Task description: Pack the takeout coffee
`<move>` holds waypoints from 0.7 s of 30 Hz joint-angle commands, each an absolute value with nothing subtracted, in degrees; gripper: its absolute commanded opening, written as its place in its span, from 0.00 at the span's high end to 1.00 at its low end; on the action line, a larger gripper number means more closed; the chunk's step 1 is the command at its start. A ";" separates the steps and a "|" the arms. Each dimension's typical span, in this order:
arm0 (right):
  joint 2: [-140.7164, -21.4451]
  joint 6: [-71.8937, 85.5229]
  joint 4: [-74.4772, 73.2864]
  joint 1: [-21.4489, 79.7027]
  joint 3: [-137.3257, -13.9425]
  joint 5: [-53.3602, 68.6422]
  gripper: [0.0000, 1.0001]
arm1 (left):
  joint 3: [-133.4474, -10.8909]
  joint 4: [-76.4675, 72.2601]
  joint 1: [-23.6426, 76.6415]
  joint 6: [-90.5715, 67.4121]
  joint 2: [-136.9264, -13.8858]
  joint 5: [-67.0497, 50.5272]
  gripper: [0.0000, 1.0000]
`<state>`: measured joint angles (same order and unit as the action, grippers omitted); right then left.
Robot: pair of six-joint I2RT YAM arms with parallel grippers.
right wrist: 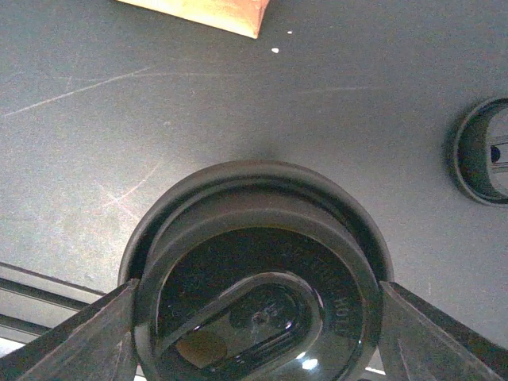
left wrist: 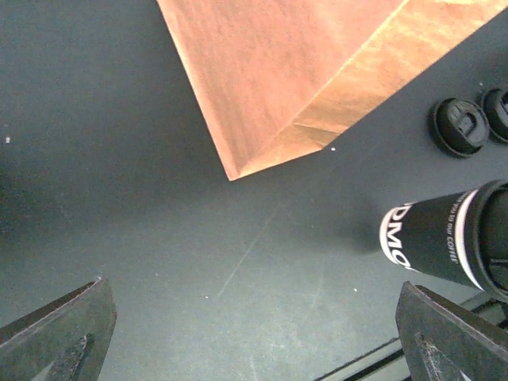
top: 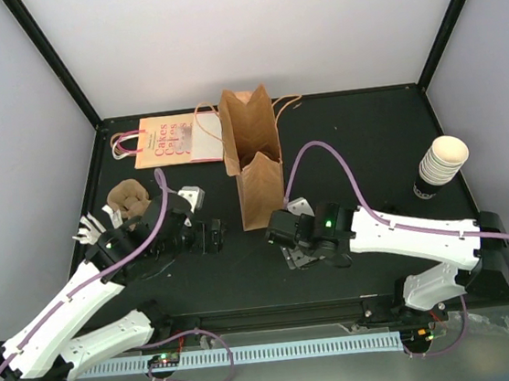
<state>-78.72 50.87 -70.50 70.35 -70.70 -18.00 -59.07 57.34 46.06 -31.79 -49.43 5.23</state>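
Both right gripper point(right wrist: 255, 287) fingers point(right wrist: 79, 341) are pinching the probably light, crushable takeout coffee point(right wrist: 262, 230) at its stiffer lid rim, 3 and 9 o'clock, left gripper point(left wrist: 248, 294) gaping empty.

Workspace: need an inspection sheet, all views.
Surface: black table, light scratches and white specks.
Job's things: coffee, black lid on, between the right claw's fingers; bag standing at centre, apart from it.
Clutter: flat printed bag at the back; pulp tray at left; cup stack at right; loose lids.
Grippers: left claw wide open, empty; right claw against the lid rim on both sides.
Cables: purple cables loop over each arm, none snagged that I can see.
Surroundings: white walls, black frame posts.
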 commanded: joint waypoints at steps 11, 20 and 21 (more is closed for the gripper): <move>-71.44 47.60 -71.93 65.92 -69.90 -21.94 0.22 | -59.62 54.22 45.09 -34.67 -42.61 10.81 0.01; -68.34 43.59 -74.91 65.32 -76.73 -23.27 0.24 | -60.15 51.89 45.09 -33.55 -41.16 10.64 0.01; -67.97 43.18 -75.29 65.38 -77.74 -23.32 0.25 | -60.40 51.72 45.13 -33.40 -41.14 10.59 0.01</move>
